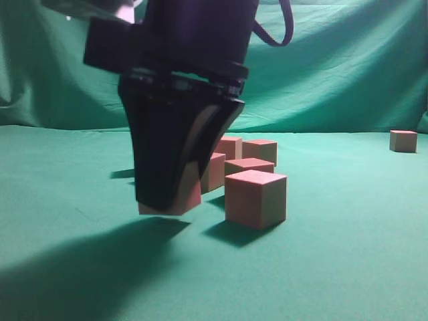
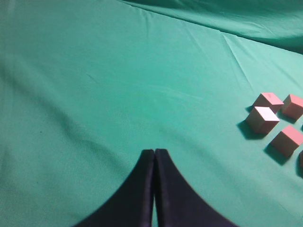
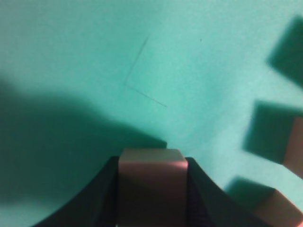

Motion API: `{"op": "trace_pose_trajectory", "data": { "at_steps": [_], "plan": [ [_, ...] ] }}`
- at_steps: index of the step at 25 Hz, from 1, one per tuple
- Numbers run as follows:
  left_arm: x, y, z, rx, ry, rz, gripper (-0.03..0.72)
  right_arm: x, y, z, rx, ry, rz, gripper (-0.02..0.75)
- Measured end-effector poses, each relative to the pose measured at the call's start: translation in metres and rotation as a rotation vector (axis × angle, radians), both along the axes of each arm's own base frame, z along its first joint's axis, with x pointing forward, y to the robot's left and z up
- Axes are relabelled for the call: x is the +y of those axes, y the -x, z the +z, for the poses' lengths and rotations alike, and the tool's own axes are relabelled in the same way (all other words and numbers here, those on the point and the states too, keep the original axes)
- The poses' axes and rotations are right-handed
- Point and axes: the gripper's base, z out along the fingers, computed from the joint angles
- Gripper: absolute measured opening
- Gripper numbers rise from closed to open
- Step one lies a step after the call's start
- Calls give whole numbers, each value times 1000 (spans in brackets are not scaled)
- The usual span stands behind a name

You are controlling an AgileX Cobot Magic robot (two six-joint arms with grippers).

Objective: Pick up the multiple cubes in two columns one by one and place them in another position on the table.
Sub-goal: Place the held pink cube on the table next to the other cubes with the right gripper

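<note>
Green cloth covers the surface (image 1: 348, 267), slightly wrinkled, and it fills the whole foreground of the exterior view. Nearest to that camera hangs the right pincer (image 1: 168, 200), its black fingers clamped on one pinkish-red cube, the held cube (image 1: 190, 199). That cube sits clear of the cloth, with a broad dark shadow spread beneath it. In the right wrist view the same held cube (image 3: 152, 184) shows squarely between the two dark fingers, its top edge lit (the cloth below it is blurred).

Just to the right of the held cube stands the front cube (image 1: 255, 198), resting flat on the surface with its own shadow in front. Behind the held cube and the front cube cluster more cubes (image 1: 249, 164), close together in rows; how many there are cannot be told, since the pincer hides some. Far to the right of the held cube, near the draped green backdrop (image 1: 334, 67), a lone cube (image 1: 403, 140) sits by itself.

The left pincer (image 2: 155, 153) hovers over bare cloth, well apart from the cubes, its two black fingers pressed together with nothing between them. Five cubes (image 2: 262, 119) lie at the right edge of that view.
</note>
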Motion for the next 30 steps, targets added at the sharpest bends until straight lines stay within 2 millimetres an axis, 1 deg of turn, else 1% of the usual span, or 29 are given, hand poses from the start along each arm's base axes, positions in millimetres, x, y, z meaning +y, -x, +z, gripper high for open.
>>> {"op": "trace_pose_trajectory", "data": {
  "at_steps": [11,12,14,16,18,19,20,24,25,26,27,30],
  "plan": [
    [0,0,0,0,0,0,0,1,-1,-8,-2,22,36,274],
    [0,0,0,0,0,0,0,1,-2,-10,-1,26,43,342],
    [0,0,0,0,0,0,0,1,-2,-11,-1,28,49,433],
    [0,0,0,0,0,0,0,0,-1,-11,7,37,55,541],
    [0,0,0,0,0,0,0,1,-1,-7,18,45,59,620],
    [0,0,0,0,0,0,0,3,-2,-3,23,48,62,642],
    [0,0,0,0,0,0,0,4,-3,2,27,50,65,629],
    [0,0,0,0,0,0,0,17,-12,30,10,21,77,629],
    [0,0,0,0,0,0,0,20,-15,39,1,9,79,629],
    [0,0,0,0,0,0,0,23,-17,48,-8,-1,83,670],
    [0,0,0,0,0,0,0,25,-19,56,-11,-6,87,655],
    [0,0,0,0,0,0,0,31,-26,84,-52,-19,78,655]
  ]
}}
